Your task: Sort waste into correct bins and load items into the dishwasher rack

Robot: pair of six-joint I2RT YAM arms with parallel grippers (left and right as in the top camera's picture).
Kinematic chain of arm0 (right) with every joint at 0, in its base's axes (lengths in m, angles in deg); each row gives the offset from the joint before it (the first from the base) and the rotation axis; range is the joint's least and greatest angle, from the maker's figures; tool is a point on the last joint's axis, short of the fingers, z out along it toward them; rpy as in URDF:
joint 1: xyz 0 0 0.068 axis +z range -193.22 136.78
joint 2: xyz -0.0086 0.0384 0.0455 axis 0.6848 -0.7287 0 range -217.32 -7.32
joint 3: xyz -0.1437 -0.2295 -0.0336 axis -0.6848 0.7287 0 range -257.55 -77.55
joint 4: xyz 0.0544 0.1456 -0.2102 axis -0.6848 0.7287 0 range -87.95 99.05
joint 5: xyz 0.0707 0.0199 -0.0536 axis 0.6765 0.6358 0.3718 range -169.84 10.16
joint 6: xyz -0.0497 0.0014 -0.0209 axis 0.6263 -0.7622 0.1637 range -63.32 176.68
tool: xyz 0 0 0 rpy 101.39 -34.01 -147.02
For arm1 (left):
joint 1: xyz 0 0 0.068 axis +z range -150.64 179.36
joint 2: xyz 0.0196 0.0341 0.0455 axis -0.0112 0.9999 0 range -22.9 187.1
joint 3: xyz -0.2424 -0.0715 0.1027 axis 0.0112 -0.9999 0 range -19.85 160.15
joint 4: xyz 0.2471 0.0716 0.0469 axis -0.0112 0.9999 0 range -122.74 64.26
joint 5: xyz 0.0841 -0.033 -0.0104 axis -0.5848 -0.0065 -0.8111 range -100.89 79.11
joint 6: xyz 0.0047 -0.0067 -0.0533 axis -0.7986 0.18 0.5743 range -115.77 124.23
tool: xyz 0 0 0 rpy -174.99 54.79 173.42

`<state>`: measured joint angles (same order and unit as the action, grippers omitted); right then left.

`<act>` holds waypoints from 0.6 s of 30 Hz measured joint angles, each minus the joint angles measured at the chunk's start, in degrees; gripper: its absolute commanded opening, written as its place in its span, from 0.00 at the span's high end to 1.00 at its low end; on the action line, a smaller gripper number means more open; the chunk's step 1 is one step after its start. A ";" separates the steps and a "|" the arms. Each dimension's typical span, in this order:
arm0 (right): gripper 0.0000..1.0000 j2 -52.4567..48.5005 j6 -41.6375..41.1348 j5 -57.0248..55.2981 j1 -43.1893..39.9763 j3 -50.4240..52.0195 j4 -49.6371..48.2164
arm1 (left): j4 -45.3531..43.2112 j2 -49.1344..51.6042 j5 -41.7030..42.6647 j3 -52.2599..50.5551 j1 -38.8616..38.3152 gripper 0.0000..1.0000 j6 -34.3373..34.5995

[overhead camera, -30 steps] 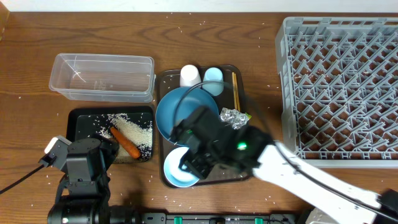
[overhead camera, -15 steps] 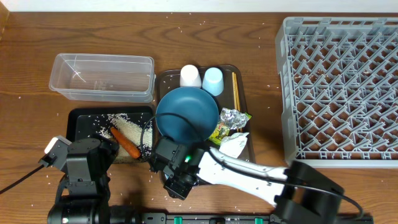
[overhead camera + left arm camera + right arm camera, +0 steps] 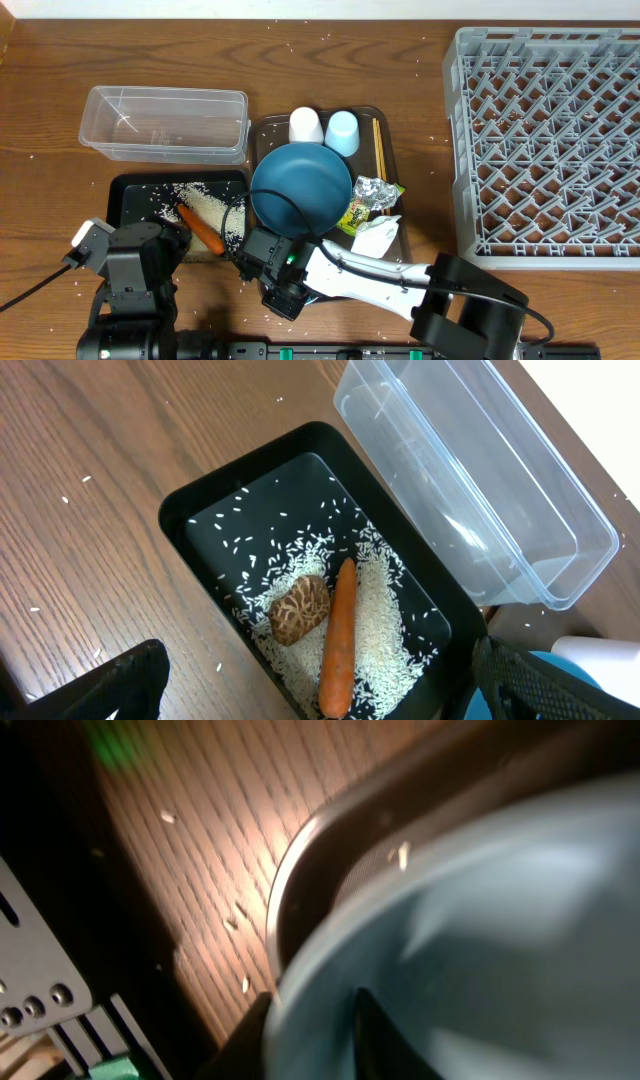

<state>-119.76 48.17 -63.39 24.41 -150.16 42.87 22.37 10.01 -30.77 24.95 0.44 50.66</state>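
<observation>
Two claws differed: the left gripper (image 3: 320, 672) gaped wide above the black tray (image 3: 205, 520), the right gripper (image 3: 312, 1038) pinched the rim of the white bowl (image 3: 490, 950).

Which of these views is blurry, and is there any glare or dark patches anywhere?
Right wrist view: soft and smeared throughout, the pale round bowl too close to focus, a bright hotspot on the wooden table, dark at the left edge. Left wrist view: sharp, with a faint sheen on the clear rectangular plastic container. Overhead view: sharp and evenly lit.
</observation>
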 measured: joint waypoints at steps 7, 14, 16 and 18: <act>0.99 0.55 -0.20 -1.27 0.00 -2.10 2.54 | 0.02 0.00 -0.02 0.00 0.00 0.02 0.00; 0.99 0.50 -0.22 -1.03 -0.26 -6.32 8.22 | 0.00 0.00 -0.02 0.00 0.00 0.02 0.00; 0.99 0.37 -0.37 -0.42 -0.70 -8.26 10.34 | 0.00 0.00 -0.02 0.00 0.00 0.02 0.00; 0.99 0.31 -0.57 -0.15 -1.20 -10.05 12.37 | 0.00 0.00 -0.02 0.00 0.00 0.02 0.00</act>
<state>-119.46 47.60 -63.55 23.21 -160.22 55.24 22.37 10.01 -30.79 24.95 0.44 50.66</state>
